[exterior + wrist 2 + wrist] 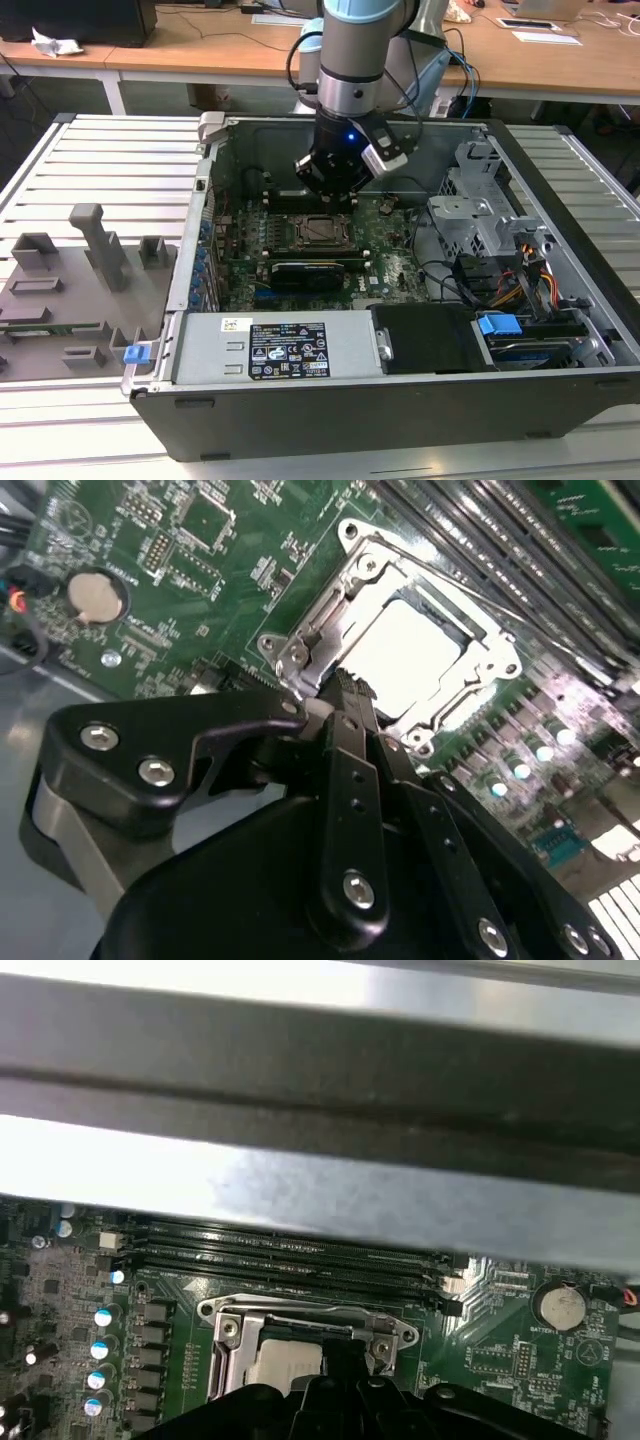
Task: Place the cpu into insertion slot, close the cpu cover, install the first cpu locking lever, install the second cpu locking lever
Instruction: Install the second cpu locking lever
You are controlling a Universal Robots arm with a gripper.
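The cpu (405, 660) lies flat in the socket on the green motherboard (390, 265), its pale metal top showing through the cpu cover (330, 610). The cover's metal frame is down over it. In the first wrist view the cpu (285, 1363) and cover (235, 1345) sit just beyond the fingertips. My gripper (347, 685) is shut with nothing between its fingers, and its tips are at the socket's edge near a corner of the frame. In the exterior view the gripper (328, 195) hangs just above the socket (322, 230), inside the open computer case.
A long black card (310, 272) lies in front of the socket. The power supply (270, 350) and drive cage (480, 210) flank the board. Memory slots (290, 1255) run beside the socket under the case wall (320, 1190). A coin battery (95, 595) is nearby. Grey fixtures (80, 280) stand outside the case.
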